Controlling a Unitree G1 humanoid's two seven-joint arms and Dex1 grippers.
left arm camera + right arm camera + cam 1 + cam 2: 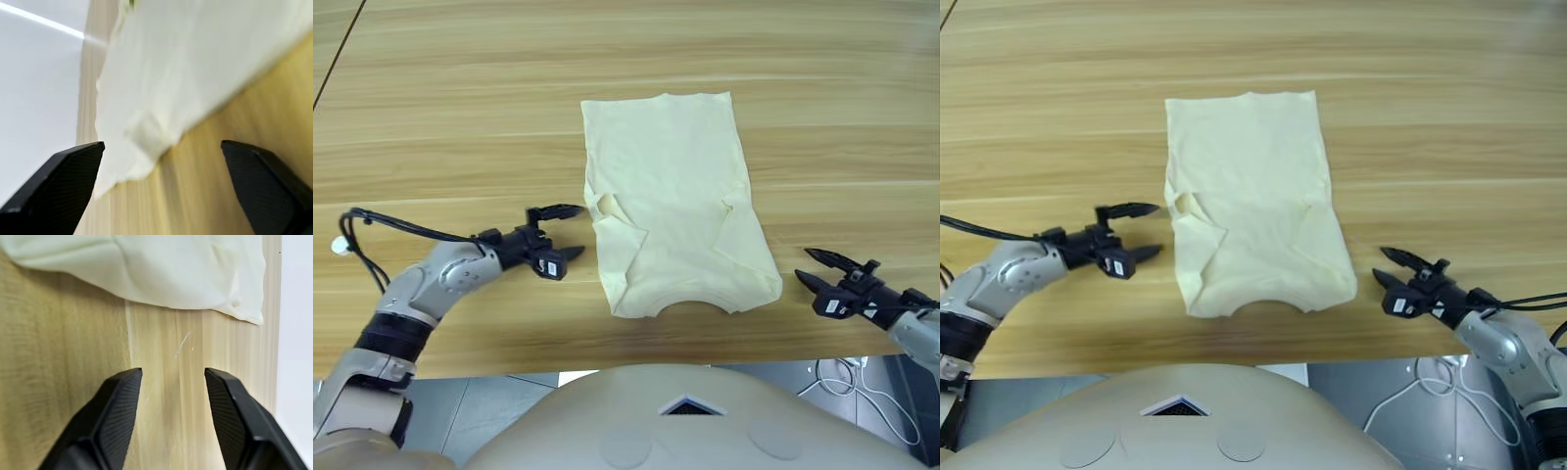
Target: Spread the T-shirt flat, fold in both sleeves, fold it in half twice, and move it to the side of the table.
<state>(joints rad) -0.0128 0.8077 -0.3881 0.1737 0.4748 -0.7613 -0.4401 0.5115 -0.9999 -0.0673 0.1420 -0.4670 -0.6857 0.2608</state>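
The left gripper (574,231) is hovering low over the table (450,108) with its fingers spread wide and holding nothing, just beside the left edge of the T-shirt (671,186). The right gripper (806,264) is also hanging open and empty, near the shirt's near right corner but apart from the cloth, close to the table's front edge. Between them the shirt is lying flat in the middle of the table, lengthwise away from the robot, with the collar (685,304) nearest and the hem (658,102) farthest. The left sleeve (619,235) and the right sleeve (736,223) are lying tucked inward on top of the body, so the step in hand is probably the first fold in half.

To do it well, each gripper should be coming in flat along the wood at a near corner and pinching every layer there, flap included; catching only the top layer would likely be pulling a sleeve back out. The near right corner is bulging a little, so a deeper bite there seems wise. Both arms should then be lifting together, keeping the cloth low and taut between them, carrying the collar end over to meet the hem squarely, and opening at the same time so neither side is dragging askew
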